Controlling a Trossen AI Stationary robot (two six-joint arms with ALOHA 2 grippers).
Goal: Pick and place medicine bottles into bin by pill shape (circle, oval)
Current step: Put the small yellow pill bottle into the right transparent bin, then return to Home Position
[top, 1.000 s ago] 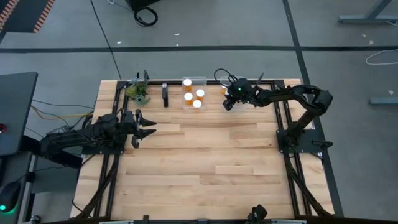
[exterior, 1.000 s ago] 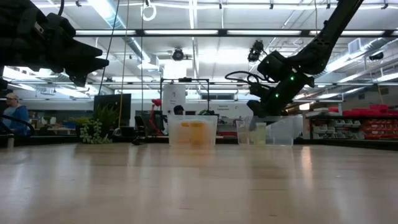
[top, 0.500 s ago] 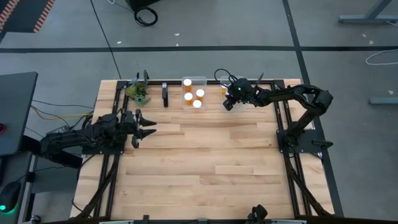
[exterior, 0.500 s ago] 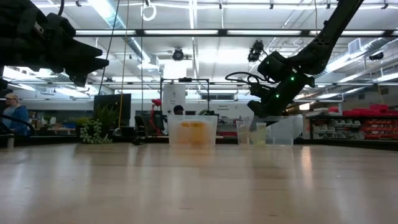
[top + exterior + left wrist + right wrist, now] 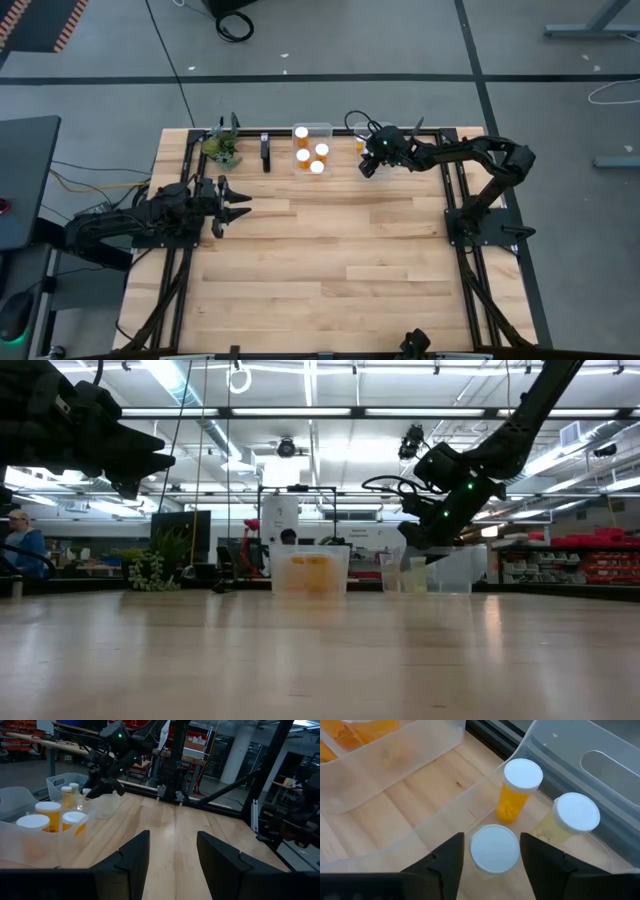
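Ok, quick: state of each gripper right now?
Left gripper: open, holding nothing, above the table's left side.
Right gripper: open, fingers either side of a white-capped bottle in the bin.

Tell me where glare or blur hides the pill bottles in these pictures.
High view: the bottle caps blow out to plain white dots. Low view: the clear bin sits soft and hazy under bright ceiling lights. Right wrist view: sharp, with the right hand open around a white cap.

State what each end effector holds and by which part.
Neither holds anything. The right end effector stands open around a white-capped bottle in a clear bin. The left end effector is open, empty.
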